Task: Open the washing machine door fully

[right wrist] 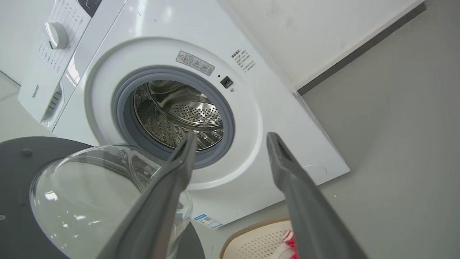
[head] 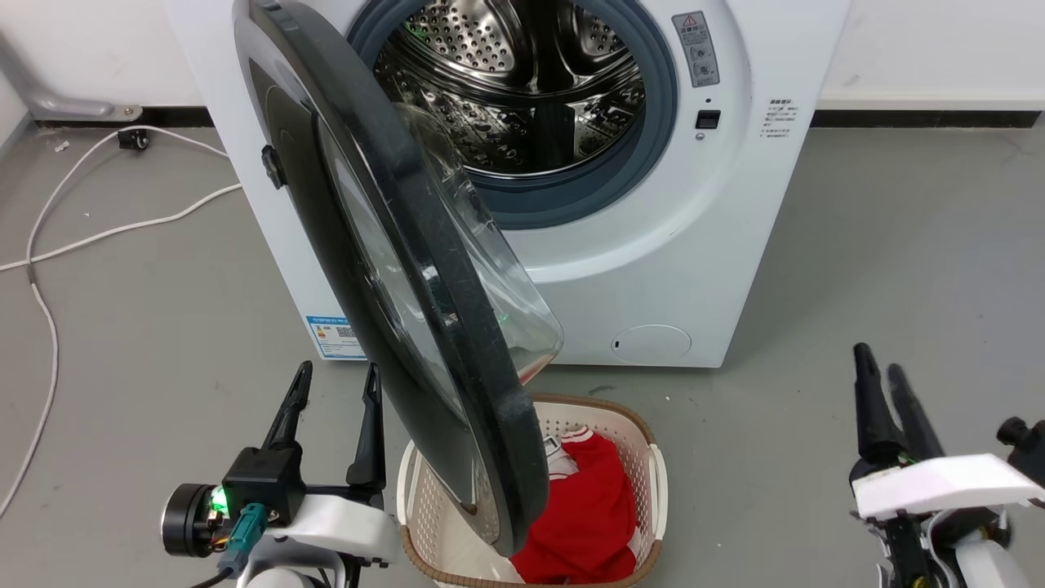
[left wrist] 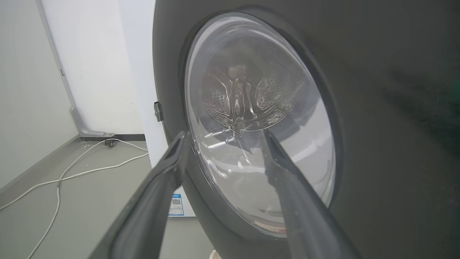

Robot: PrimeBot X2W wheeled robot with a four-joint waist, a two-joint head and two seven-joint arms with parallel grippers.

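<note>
Directly beneath door (head: pixel 424 269): basket (head: pixel 653 478), red garment (head: pixel 584 514).

One washing machine (head: pixel 694 245), one washing machine door (head: pixel 420 245), one laundry basket (head: pixel 657 482), one red garment (head: pixel 584 506), one blue label (head: pixel 335 336), and two grippers: left gripper (head: pixel 339 371), right gripper (head: pixel 878 361).

The washing machine door (head: pixel 433 269), glossy black with a bulging clear glass bowl, stood swung partway out from its left-side hinge, nearly edge-on in the head view. The white washing machine (head: pixel 702 245) showed its perforated steel drum, ringed by a grey gasket.
</note>
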